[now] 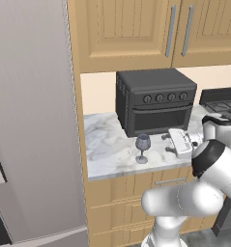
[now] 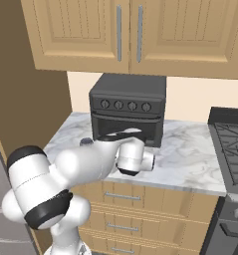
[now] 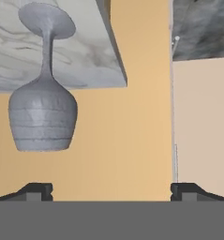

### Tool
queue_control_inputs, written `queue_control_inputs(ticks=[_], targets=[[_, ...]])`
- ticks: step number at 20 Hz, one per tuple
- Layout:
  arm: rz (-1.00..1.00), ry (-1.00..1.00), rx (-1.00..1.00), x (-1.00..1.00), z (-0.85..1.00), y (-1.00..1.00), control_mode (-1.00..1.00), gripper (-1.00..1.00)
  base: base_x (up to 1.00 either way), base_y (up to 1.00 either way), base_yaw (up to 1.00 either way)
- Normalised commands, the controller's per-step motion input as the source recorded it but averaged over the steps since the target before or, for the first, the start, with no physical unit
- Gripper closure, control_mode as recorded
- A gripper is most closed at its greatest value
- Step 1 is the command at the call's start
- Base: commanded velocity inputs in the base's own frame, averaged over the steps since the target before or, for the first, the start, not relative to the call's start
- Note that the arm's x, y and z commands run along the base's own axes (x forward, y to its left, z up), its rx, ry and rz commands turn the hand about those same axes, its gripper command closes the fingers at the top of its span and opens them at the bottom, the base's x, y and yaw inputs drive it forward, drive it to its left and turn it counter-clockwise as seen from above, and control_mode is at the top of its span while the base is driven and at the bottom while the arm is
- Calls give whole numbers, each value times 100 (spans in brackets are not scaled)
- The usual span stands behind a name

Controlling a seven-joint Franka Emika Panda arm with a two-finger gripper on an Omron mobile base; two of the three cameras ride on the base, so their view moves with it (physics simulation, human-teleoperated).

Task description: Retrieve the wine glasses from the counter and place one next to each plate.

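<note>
Wine glass (image 1: 142, 147) upright on marble worktop (image 1: 105, 144), in front of dark toaster oven (image 1: 154, 100); tool (image 3: 111, 190) wide apart, holding nothing, beside glass.

Marble counter (image 1: 105, 144) bears wine glass (image 1: 142, 148), toaster oven (image 1: 154, 101)

left base view: behind-left, looking down at counter (image 1: 107, 144)
right base view: behind-right, same counter
hand view: close, rolled upside down

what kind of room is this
A rendered home kitchen, most likely: light wooden wall cabinets hang above a white-and-grey veined marble counter, a dark grey countertop oven stands on it, and a black stove top sits beside it.
</note>
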Motion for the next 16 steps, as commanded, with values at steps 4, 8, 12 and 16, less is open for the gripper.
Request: queue_control_inputs(ticks=[4,8,12,16], targets=[[1,5,0,0,-3,9,-100,-100,0,0,0],[7,0,0,0,0,0,-100,-100,0,0,0],[12,0,0,-2,0,0,-100,-100,0,0,0],[12,0,0,-9,0,1,-100,-100,0,0,0]])
